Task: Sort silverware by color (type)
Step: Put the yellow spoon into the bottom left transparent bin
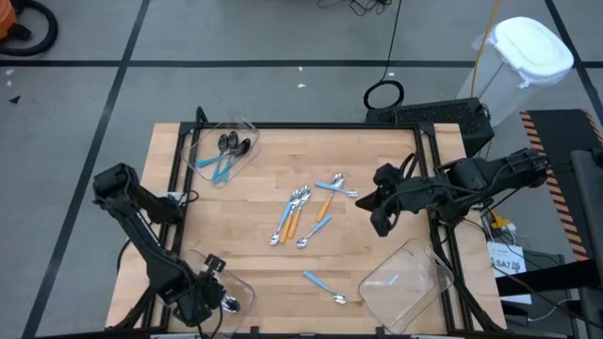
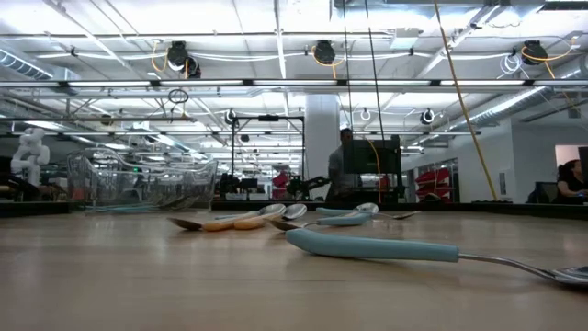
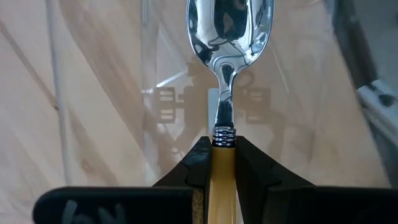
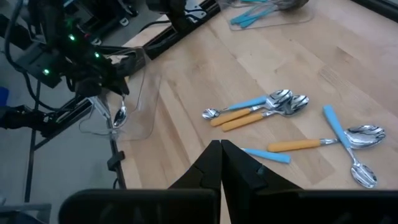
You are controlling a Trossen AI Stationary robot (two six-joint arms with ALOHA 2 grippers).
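Left pincer (image 3: 224, 163) is clamping an orange-handled spoon (image 3: 229, 37) by its handle, hanging it over a clear bin (image 1: 240, 290) at the counter's (image 1: 377, 160) near-left corner. Right pincer (image 4: 221, 155), fingers together and empty, is hovering near the loose spoons (image 1: 300, 215) mid-counter. They are looking light, stiff and slick; the plastic handles are probably offering the surest hold.

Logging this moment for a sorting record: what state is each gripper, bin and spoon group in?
left gripper: shut on an orange-handled spoon, held over the near-left bin.
right gripper: shut, empty, above the table.
far-left bin: holds black-bowled, blue-handled spoons.
near-right bin: tilted, no spoons seen inside.
loose spoons: lying flat mid-table, unsorted.
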